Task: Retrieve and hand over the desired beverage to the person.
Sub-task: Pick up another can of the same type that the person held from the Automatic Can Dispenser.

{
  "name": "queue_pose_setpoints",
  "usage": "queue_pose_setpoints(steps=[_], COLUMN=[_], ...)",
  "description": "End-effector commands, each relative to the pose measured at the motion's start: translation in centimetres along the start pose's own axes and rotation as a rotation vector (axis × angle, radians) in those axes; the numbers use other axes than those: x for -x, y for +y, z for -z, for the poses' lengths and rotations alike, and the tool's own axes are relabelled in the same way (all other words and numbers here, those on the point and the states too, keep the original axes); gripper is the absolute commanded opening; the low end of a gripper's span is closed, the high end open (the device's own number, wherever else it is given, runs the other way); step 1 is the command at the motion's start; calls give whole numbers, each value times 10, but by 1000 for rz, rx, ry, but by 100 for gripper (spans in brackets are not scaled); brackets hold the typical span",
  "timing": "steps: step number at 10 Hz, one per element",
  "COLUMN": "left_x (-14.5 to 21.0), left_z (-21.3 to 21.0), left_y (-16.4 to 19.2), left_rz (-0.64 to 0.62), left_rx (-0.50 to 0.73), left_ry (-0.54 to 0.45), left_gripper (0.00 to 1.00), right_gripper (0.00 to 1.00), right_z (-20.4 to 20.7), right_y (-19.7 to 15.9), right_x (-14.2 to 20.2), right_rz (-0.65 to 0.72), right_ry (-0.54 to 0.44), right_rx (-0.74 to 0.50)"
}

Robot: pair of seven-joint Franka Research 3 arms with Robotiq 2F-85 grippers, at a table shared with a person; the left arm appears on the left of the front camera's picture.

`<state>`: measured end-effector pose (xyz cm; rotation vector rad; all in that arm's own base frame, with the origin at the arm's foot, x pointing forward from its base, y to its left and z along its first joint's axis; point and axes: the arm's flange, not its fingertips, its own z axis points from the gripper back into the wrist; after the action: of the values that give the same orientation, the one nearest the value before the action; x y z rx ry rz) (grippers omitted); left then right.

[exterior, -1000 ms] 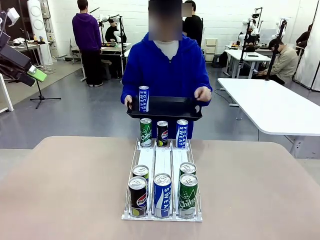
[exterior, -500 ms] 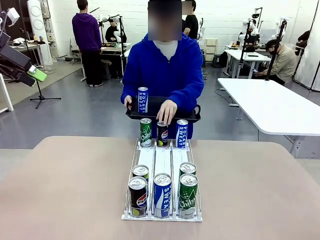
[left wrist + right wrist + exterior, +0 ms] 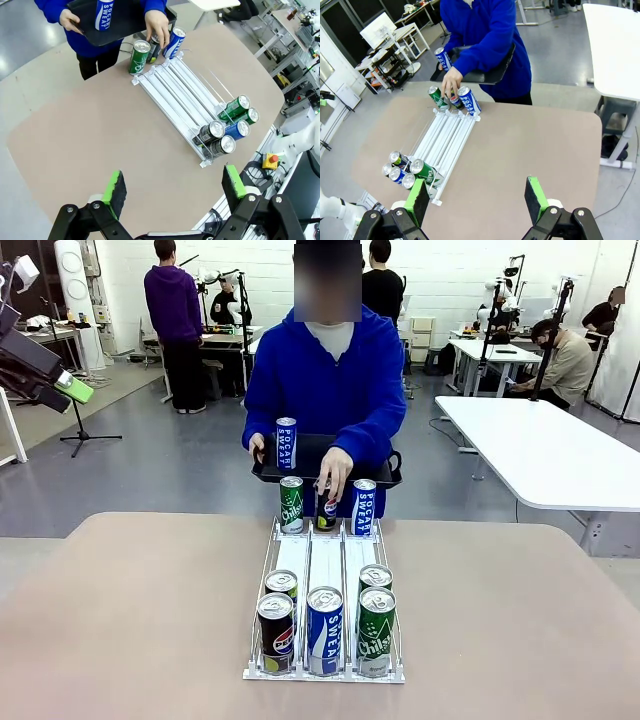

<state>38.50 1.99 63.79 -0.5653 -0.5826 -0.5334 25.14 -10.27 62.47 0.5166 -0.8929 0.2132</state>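
The person (image 3: 330, 380) in a blue hoodie stands at the far side and holds a black tray (image 3: 380, 472) in one hand. A blue Pocari Sweat can (image 3: 286, 443) stands on the tray. The other hand (image 3: 335, 465) rests on the black Pepsi can (image 3: 325, 512) in the far row of the white can rack (image 3: 325, 555), between a green can (image 3: 291, 504) and a blue can (image 3: 364, 507). My left gripper (image 3: 174, 187) is open high above the table. My right gripper (image 3: 476, 197) is also open and holds nothing.
At the rack's near end stand a Pepsi can (image 3: 275, 632), a blue Pocari can (image 3: 325, 630) and a green can (image 3: 375, 632), with another Pepsi can and another green can behind them. Bare table lies on both sides of the rack. Other people and white tables are far behind.
The person's hand left the tray's edge and came down onto the middle Pepsi can in the far row. The tray sank a little. My grippers have not moved.
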Motion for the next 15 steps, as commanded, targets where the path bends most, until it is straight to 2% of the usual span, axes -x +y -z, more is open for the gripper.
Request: queue_pose_setpoints(steps=[1, 15], left_x=[0, 0], left_z=[1, 1], left_y=[0, 0], left_rz=[2, 2], left_rx=[0, 0], left_ry=[1, 1], left_gripper=[100, 100], right_gripper=[100, 100], right_z=[3, 3], right_y=[-1, -1], right_x=[1, 1], right_rz=[0, 0], right_ry=[-4, -4], right_rx=[-23, -23])
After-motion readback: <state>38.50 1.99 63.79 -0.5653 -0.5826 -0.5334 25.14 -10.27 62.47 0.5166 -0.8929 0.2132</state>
